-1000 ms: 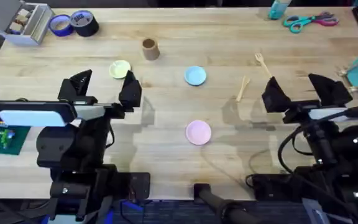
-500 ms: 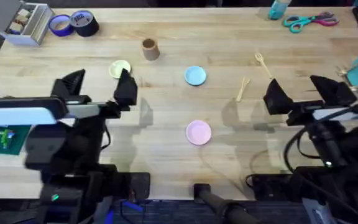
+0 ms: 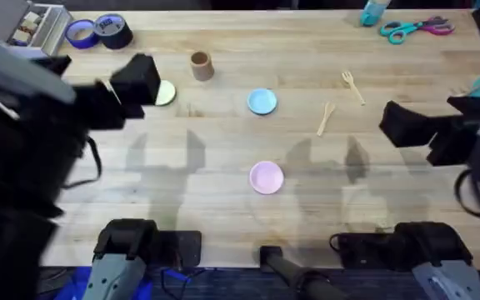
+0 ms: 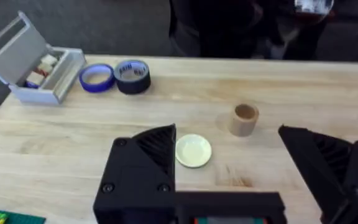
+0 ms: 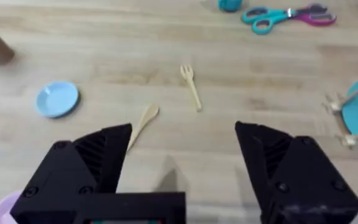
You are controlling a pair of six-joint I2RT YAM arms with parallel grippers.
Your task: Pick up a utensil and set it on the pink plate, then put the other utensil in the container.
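The wooden fork lies right of centre toward the far side. The wooden spoon rests just nearer and left of it. The pink plate is bare at mid-table near the front. The tan cup stands upright at the far centre-left. My left gripper is open and high over the left side, near the yellow plate. My right gripper hangs open, raised above the table to the right of and nearer than both utensils. Neither holds anything.
A light-blue plate sits between cup and spoon; a pale-yellow plate lies left of the cup. A grey box and two tape rolls occupy the far left corner. Scissors lie far right.
Both arms have risen toward the camera. The left one swung up and back over the left side, the right one shifted rightward. Both grippers stay open; no object has moved.
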